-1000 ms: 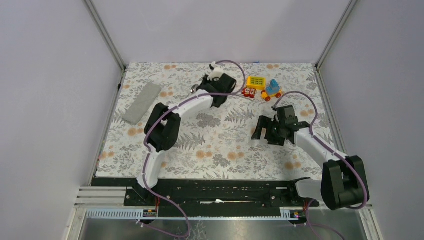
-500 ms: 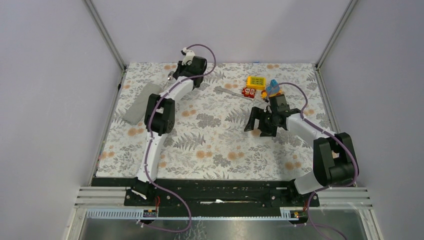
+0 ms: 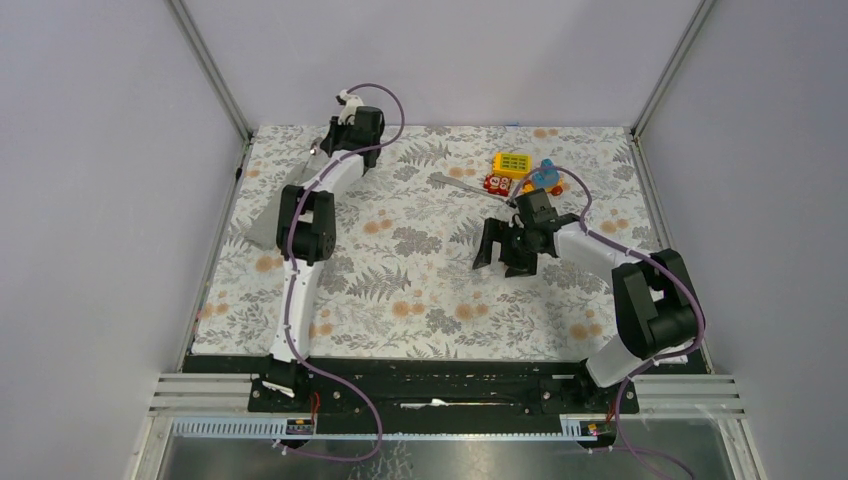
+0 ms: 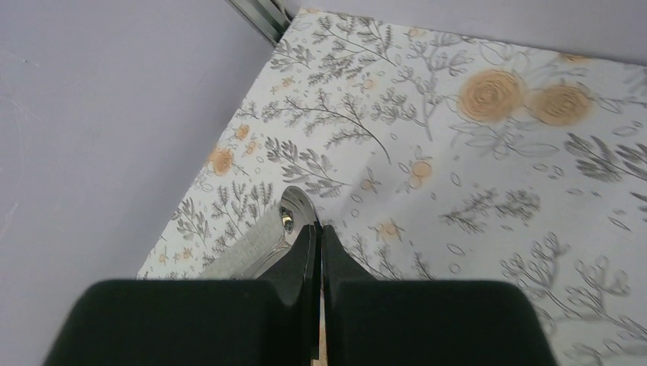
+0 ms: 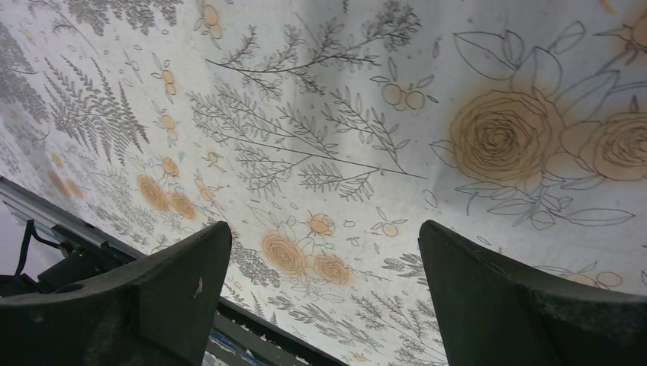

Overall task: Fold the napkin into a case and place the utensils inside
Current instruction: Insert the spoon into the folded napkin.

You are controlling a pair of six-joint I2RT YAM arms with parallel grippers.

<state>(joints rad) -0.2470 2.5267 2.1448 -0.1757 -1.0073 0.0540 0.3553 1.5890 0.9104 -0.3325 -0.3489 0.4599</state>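
Cloth comes first at the far left: the napkin [image 3: 262, 228] lies as a folded grey strip by the left edge of the floral tablecloth [image 3: 420, 290]. In the overhead view the left arm's elbow covers part of it. Only the left wrist view shows its soft, slightly nubby weave, directly under the fingers.

That wrist view also gives what the overhead one cannot. The left tool [image 4: 319, 229] is clamped tight on the spoon [image 4: 297, 210], its two black fingers pressed together with no gap. The spoon's polished oval bowl sticks out past the tips and hangs over the napkin's end. From above, this tool is a small dark shape near the far left corner, and the spoon's shiny bowl can just be made out to its left.

Further right, the overhead view alone shows the second utensil [image 3: 452, 181], a slim silver piece lying flat on the tablecloth. Just beside its right end sit the toy blocks [image 3: 511, 162], hard glossy plastic in yellow, red and blue.

Right of centre, the right tool [image 5: 324, 229] hovers with its jaws spread wide and nothing between them. Its wrist view shows matte black fingers framing printed ferns and orange roses on the smooth cloth.
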